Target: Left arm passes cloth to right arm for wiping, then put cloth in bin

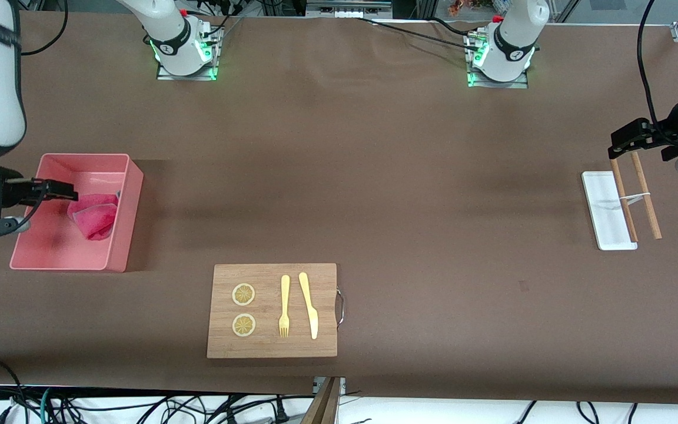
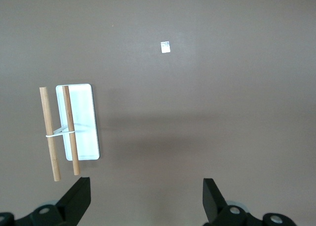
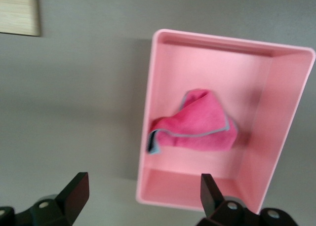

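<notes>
Right end effector (image 3: 140,196) apparently wide, empty

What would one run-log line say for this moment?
cloth: lying in bin | right gripper: open, over bin | left gripper: open, waiting above table near white tray | stage: cloth dropped

One cloth (image 1: 93,215) lies in one bin (image 1: 124,224). One board (image 1: 272,347) carries two lemon slices (image 1: 243,294), one fork (image 1: 284,306) and one knife (image 1: 308,303). One white tray (image 1: 604,206) and two wooden sticks (image 1: 646,203) are also on the desk (image 1: 374,176).
</notes>
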Available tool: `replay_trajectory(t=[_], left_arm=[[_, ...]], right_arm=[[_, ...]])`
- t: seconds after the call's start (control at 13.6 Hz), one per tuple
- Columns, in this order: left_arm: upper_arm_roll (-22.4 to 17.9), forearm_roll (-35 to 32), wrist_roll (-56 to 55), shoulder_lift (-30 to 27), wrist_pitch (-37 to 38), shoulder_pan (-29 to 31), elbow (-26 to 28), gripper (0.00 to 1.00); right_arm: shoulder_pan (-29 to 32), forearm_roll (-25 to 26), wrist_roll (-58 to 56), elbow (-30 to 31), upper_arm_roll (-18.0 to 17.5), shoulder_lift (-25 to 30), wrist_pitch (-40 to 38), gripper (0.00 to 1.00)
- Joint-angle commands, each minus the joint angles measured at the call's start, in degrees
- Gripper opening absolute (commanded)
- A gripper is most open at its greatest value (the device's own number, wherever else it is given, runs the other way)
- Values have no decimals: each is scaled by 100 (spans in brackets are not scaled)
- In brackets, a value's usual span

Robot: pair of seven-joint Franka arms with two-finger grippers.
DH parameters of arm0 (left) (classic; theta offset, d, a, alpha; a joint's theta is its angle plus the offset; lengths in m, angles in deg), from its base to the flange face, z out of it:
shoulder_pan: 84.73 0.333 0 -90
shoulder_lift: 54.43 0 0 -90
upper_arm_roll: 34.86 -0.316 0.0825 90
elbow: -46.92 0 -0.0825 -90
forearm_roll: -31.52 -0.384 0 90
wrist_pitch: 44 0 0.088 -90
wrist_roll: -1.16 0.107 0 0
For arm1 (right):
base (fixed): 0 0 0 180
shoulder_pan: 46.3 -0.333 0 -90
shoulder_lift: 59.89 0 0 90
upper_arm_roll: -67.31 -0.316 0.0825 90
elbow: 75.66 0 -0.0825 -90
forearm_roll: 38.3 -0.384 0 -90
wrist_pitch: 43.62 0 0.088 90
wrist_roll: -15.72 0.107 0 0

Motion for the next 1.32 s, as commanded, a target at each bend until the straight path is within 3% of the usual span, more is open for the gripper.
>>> replay_trajectory(t=[0.0,0.29,0.88,1.25], left_arm=[[6,-134,79,96,76,-20,-203,100],[6,-134,70,96,76,-20,-212,100],[6,-134,70,157,76,-12,-273,100],[6,-134,62,157,76,-12,-273,100]], right_arm=[[79,175,974,191,-534,612,-466,100],[79,202,1215,200,-1088,1192,-863,100],[71,421,1241,323,-1274,1887,-1162,100],[446,501,2270,314,-1537,1940,-1382,100]])
